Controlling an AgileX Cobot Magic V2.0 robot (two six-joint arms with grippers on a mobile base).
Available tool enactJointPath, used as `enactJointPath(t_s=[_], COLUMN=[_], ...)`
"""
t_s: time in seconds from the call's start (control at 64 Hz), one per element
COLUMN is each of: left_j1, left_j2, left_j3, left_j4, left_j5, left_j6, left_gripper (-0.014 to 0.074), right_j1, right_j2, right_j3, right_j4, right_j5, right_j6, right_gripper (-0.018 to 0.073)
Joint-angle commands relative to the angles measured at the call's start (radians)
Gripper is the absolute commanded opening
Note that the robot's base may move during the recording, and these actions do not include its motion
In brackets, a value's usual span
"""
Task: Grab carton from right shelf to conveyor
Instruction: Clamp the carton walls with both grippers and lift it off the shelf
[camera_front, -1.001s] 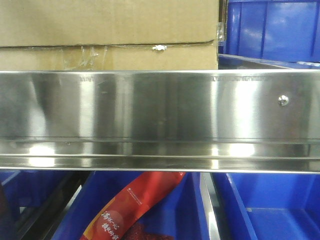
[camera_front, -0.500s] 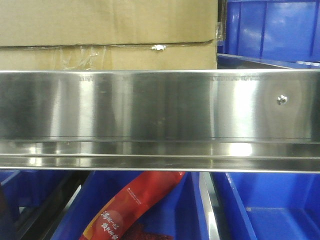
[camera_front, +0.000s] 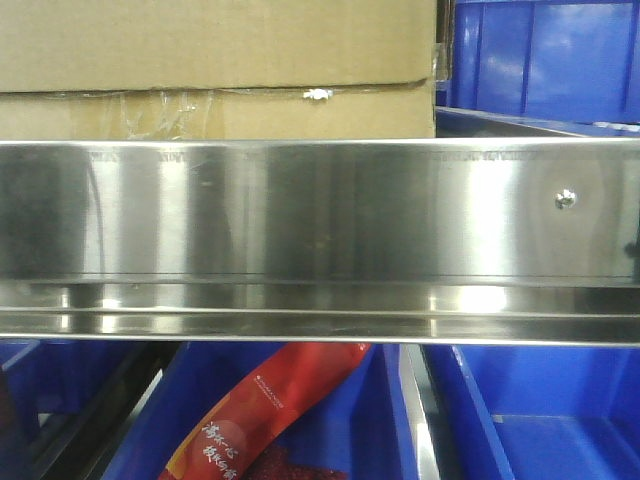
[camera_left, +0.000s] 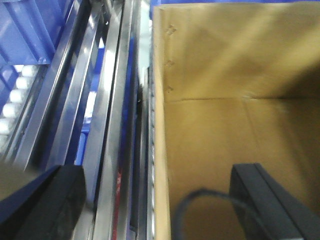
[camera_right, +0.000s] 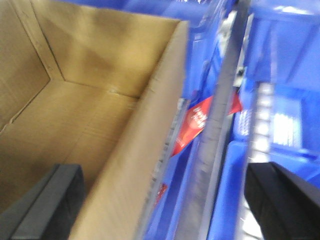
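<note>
And the left end effector (camera_left: 160, 202) straddles 1 carton (camera_left: 225, 125) wall, right end effector (camera_right: 165, 200) the opposite, both spread wide. Placed to pinch and lift it off the shelf (camera_front: 320, 210).

Warehouse or stockroom storage bay. A polished stainless-steel shelf (camera_front: 320, 210) spans the front view. A carton (camera_front: 215, 45) stands on it at 11 o'clock, blue plastic bins (camera_front: 545, 60) sit at 1 o'clock, and further bins below hold a red packet (camera_front: 270, 410) at 6 o'clock.
</note>
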Motion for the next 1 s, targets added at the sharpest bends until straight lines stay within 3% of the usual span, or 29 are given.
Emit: enactJointPath(t_s=[0.0,0.313,0.657,0.751,0.829,0.891,0.985], left_j1=[0.009,0.049,0.049,0.049,0.049,0.049,0.049], left_j2=[0.041,0.145,0.186,0.187,0.191,0.198,0.211], left_j3=[-0.027,-0.026,-0.026,-0.026,-0.026,-0.026,-0.026], left_j4=[-0.008,-0.030,-0.033,-0.033,-0.033,-0.033,-0.038], left_j5=[0.001,0.001,-0.018,-0.022,-0.025,-0.022,-0.002], left_j6=[0.006,0.021,0.021,0.021,0.021,0.021,0.021], left_gripper=[0.0487,0.0487,0.0484,0.0455,0.0389,0.0307,0.0113], right_j1=[0.005,0.006,0.006,0.006,0.006,0.006,0.006], right_j2=[0.060,0.210,0.286,0.293,0.293,0.293,0.293], right_j3=[-0.046,-0.128,-0.128,-0.128,-0.128,-0.128,-0.128], right_j4=[-0.024,-0.024,-0.024,-0.024,-0.024,-0.024,-0.024], right_j5=[-0.001,-0.032,-0.048,-0.048,-0.048,-0.048,-0.040], right_j6=[0.004,0.004,0.004,0.004,0.004,0.004,0.004], right_gripper=[0.0548,0.0548,0.0524,0.0408,0.0249,0.0132,-0.0086])
